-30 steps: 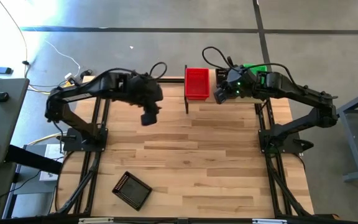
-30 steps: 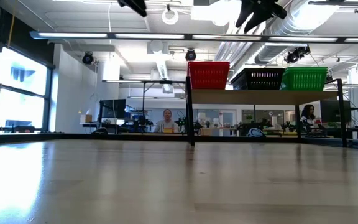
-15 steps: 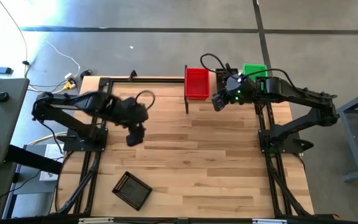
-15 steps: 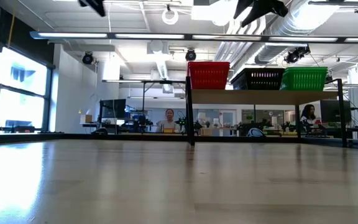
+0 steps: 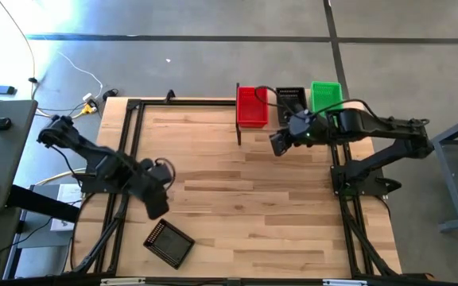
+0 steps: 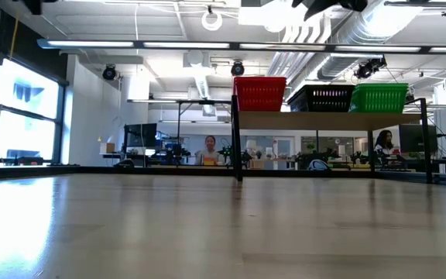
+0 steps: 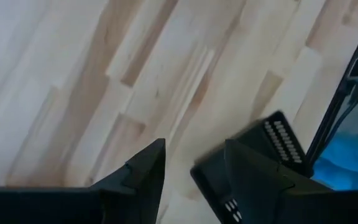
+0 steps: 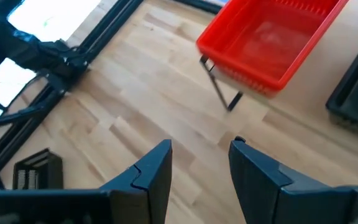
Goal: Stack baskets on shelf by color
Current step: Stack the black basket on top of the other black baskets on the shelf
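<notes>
Red, black and green baskets sit side by side on the shelf (image 5: 239, 127) at the top middle of the high view. The red basket (image 5: 251, 106) is on the left, the black basket (image 5: 290, 97) in the middle, and the green basket (image 5: 325, 96) on the right. In the low view they stand in the same row on the raised wood board.

One more black basket (image 5: 170, 241) lies alone on the tabletop (image 5: 237, 206), at the lower left of the high view, turned a bit crooked.

The left gripper (image 5: 154, 205) hangs over the tabletop just above that lone black basket, not touching it. Its fingers (image 7: 143, 169) are apart and hold nothing.

The right gripper (image 5: 278, 143) hangs over the tabletop just below the shelf, near the red and black baskets. Its fingers (image 8: 156, 167) are apart and empty too.
</notes>
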